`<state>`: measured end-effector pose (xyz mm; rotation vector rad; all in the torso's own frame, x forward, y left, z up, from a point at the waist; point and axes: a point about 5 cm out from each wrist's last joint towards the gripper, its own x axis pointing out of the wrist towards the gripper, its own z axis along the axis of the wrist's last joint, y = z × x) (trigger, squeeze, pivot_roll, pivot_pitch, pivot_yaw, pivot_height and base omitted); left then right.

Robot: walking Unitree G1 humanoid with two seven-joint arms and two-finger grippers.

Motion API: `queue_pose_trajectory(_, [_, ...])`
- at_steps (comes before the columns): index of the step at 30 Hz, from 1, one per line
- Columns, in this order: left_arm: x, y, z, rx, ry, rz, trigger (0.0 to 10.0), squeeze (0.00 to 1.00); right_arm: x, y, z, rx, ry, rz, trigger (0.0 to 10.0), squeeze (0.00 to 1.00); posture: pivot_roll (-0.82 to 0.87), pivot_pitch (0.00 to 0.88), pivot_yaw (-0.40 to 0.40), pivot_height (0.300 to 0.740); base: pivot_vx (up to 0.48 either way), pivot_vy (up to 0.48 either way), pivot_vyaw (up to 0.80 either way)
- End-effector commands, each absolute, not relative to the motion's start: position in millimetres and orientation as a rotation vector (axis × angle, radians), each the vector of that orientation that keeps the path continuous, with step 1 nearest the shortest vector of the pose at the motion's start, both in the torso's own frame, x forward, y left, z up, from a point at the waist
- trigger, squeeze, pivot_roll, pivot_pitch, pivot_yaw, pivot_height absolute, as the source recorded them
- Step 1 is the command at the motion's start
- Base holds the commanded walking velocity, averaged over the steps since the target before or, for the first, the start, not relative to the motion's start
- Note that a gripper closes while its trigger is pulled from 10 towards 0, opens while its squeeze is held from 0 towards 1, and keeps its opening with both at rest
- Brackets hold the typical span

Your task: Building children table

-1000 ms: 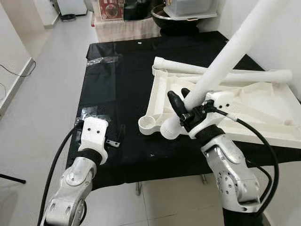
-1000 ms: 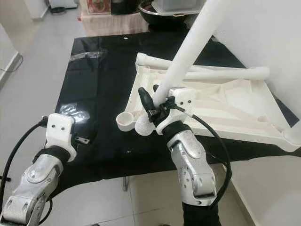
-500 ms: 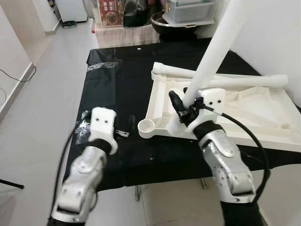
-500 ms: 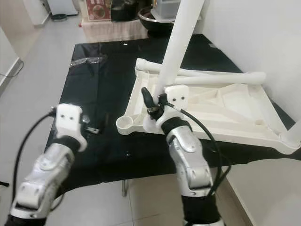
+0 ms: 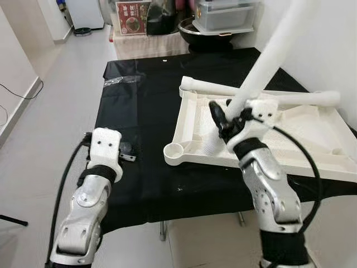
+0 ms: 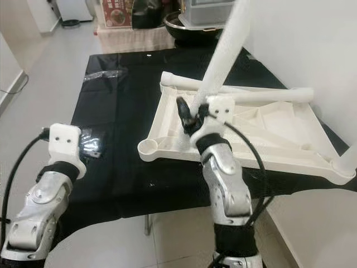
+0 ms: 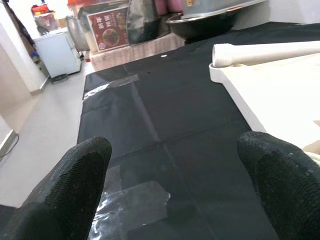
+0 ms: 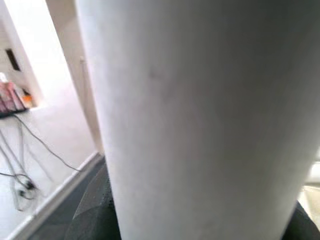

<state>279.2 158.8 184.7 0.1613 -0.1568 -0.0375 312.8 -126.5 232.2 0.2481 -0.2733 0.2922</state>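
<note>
The right claw (image 5: pixel 223 124) grips a white table leg (image 5: pixel 262 67), now tilted up to the right, its threaded end over the upturned white table top (image 5: pixel 301 131) rather than beside the corner socket (image 5: pixel 174 149). So seating the leg probably still needs re-aiming. The left claw (image 7: pixel 175 185) hangs open above the black tabletop (image 5: pixel 142 106), nearer than before.

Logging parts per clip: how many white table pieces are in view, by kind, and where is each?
Table legs: 4, one held tilted in the right gripper (leg), two lying across the far part of the upturned tabletop (leg), one at its near right corner (leg).
Tabletops: 1, underside up on the black-covered table (tabletop).
Total: 5 pieces.
</note>
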Motion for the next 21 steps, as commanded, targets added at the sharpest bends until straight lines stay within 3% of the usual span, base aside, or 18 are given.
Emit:
queue_pose_trajectory(1, [273,156,176,0.175,-0.141,-0.048,10.0,0.00,309,-131,226,0.331,-0.248,0.298,10.0,0.00,-0.04,0.072,0.001,0.740,0.000,0.000,0.00])
queue_pose_trajectory(16, [236,142,153,0.143,-0.058,-0.124,10.0,0.00,254,-134,180,0.407,-0.119,0.455,10.0,0.00,-0.04,0.081,0.012,0.740,0.000,0.000,0.00])
queue_pose_trajectory(21, [235,146,147,0.143,-0.025,-0.103,10.0,0.00,253,-137,173,0.384,-0.093,0.454,10.0,0.00,-0.04,0.077,0.013,0.740,-0.049,0.000,0.00])
